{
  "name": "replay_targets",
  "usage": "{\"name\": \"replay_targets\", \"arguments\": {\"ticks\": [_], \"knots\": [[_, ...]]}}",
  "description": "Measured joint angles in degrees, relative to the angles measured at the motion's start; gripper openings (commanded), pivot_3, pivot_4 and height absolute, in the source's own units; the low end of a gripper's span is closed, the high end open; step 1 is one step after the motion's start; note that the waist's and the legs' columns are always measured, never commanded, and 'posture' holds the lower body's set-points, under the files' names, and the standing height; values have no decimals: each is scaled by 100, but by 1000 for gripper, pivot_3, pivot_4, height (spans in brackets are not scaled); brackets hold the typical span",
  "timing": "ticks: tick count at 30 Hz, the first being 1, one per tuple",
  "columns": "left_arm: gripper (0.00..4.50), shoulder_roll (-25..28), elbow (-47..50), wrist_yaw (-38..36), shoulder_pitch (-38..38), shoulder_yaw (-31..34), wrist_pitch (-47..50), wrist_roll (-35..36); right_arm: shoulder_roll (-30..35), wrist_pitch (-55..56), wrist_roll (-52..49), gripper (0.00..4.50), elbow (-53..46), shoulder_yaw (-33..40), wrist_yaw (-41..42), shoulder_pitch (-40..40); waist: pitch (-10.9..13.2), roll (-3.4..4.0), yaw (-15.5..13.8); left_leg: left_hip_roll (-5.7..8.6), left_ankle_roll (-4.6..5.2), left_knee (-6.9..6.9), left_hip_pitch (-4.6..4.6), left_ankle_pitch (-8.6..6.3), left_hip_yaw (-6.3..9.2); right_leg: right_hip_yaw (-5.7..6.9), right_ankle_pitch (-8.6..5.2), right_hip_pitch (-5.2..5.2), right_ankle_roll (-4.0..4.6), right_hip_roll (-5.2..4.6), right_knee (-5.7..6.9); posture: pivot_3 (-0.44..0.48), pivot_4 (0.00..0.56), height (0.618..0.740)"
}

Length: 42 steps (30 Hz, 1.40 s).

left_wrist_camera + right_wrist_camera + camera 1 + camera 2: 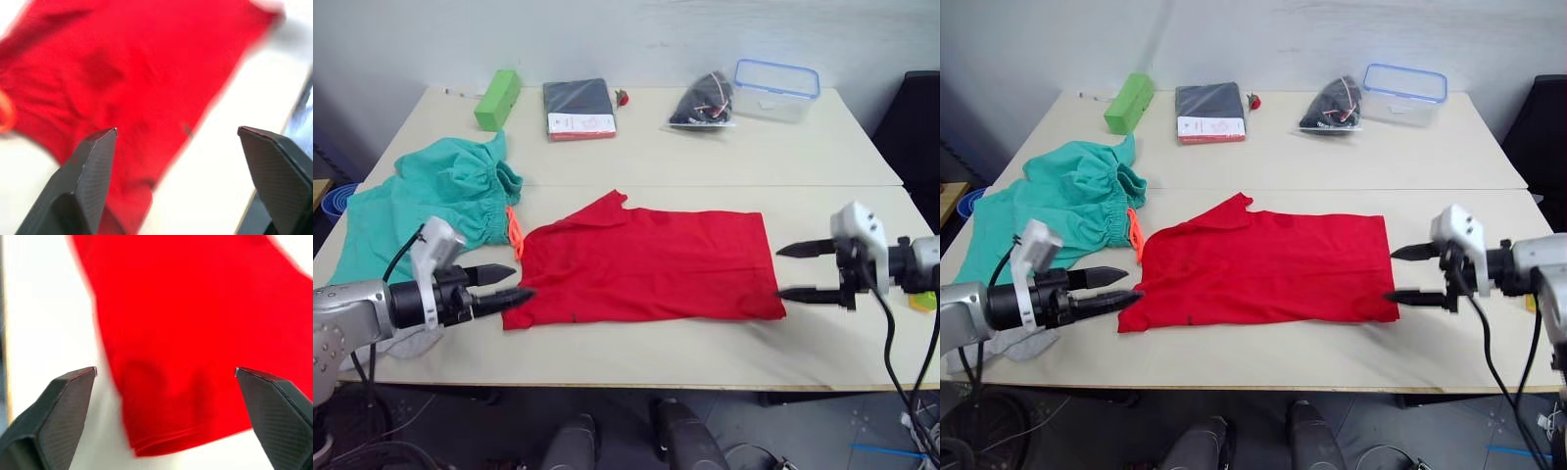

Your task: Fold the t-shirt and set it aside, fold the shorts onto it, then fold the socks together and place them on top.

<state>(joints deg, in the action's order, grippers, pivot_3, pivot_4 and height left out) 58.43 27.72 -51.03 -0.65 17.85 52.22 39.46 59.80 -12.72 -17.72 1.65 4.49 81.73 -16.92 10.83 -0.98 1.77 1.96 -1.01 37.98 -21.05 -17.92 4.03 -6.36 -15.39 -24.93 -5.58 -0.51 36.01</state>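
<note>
The red t-shirt (646, 259) lies spread flat across the middle of the table, folded lengthwise, with its collar toward the left. My left gripper (519, 281) is open at the shirt's left end, fingertips at the near-left corner. My right gripper (779, 272) is open at the shirt's right hem, one fingertip at the near-right corner. Both wrist views look down on red cloth between spread fingers (93, 166) (63, 401). The teal shorts (440, 201) lie crumpled at the left, their orange drawstring (515, 233) beside the shirt. A light grey sock (1023, 343) peeks out under my left arm.
Along the table's far edge sit a green box (497, 98), a dark folded packet (578, 108), a black bag (705, 98) and a clear tub with a blue rim (775, 88). The table's front edge (636, 382) runs just below the shirt.
</note>
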Motion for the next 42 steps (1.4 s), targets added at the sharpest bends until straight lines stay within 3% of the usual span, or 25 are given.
{"name": "replay_targets", "arguments": {"ticks": [3, 5, 7, 10, 16, 17, 21, 22, 34, 36, 41, 42], "knots": [[4027, 130, 25, -162, 299, -724, -1113, -966, -24, 1026, 627, 4320, -150, -236, -271, 305, 1, 0, 22, -3, 2, 0, 14, -1, -2, -1, -1, 19, 3, 3, -4, 0, 150, 740], [4038, 147, -89, -163, 310, -1080, -1737, -1512, -114, 1602, 1019, 3943, -92, -392, -556, 278, 1, -1, 21, -5, 4, 0, 22, -1, -2, -1, -2, 27, 4, 4, -4, 0, 150, 740], [4038, 178, -177, -171, 308, -1269, -2132, -1887, -175, 2056, 1316, 3231, 69, -524, -761, 256, 1, -1, 14, -6, 9, 0, 23, -4, -1, 0, -3, 28, 6, 3, -5, 0, 150, 740], [3455, 210, -359, -173, 248, -1422, -2571, -2301, -239, 2419, 1614, 2209, 372, -701, -961, 206, 1, -1, 2, -5, 13, 0, 22, -6, -1, -1, -3, 29, 6, 0, -7, 0, 150, 740], [1650, 209, -615, -298, 239, -1697, -2966, -2729, -244, 3005, 1830, 167, 716, -890, -1103, 139, 2, -2, 4, -7, 17, 0, 27, -8, 0, 0, -3, 35, 6, 0, -6, 0, 150, 740], [1405, 209, -617, -314, 239, -1697, -2999, -2758, -244, 3054, 1831, 0, 751, -894, -1104, 145, 2, -2, 6, -7, 17, 0, 31, -9, 0, 0, -3, 39, 6, 0, -6, 0, 150, 740], [146, 267, -618, -488, 415, -1618, -3111, -2789, -174, 3273, 1688, 0, 760, -867, -1008, 301, 2, -2, 5, -10, 24, -6, 46, -13, 0, -1, -8, 51, 12, 1, -6, 0, 150, 740], [26, 297, -609, -538, 499, -1581, -3124, -2785, -149, 3294, 1648, 0, 742, -859, -981, 348, 2, -2, 5, -11, 24, -6, 48, -13, 0, 0, -8, 53, 13, 1, -6, 0, 150, 740], [26, 580, -134, -1300, 2339, -523, -3348, -2646, 487, 3003, 645, 0, -675, -156, -602, 2674, 5, -7, 20, -14, 25, -43, 118, -22, -1, -11, -79, 146, 26, 3, -16, 0, 150, 740], [26, 578, -162, -1279, 2369, -544, -3403, -2763, 487, 2914, 630, 0, -835, -115, -661, 2865, 13, -22, 15, -14, 24, -45, 165, -23, -3, -23, -97, 160, 42, 6, -15, 0, 150, 740], [26, 530, -308, -1286, 2085, -738, -3456, -2864, 482, 2470, 540, 0, -1112, 57, -833, 2987, 18, -26, -16, -12, 24, -43, 166, -23, -5, -21, -94, 160, 36, 3, -13, 0, 150, 740], [196, 505, -331, -1297, 2039, -756, -3416, -2839, 481, 2351, 491, 227, -1169, 90, -869, 2987, 18, -26, -28, -13, 24, -41, 165, -23, 0, -22, -93, 160, 34, -1, -13, 0, 150, 740]]}}
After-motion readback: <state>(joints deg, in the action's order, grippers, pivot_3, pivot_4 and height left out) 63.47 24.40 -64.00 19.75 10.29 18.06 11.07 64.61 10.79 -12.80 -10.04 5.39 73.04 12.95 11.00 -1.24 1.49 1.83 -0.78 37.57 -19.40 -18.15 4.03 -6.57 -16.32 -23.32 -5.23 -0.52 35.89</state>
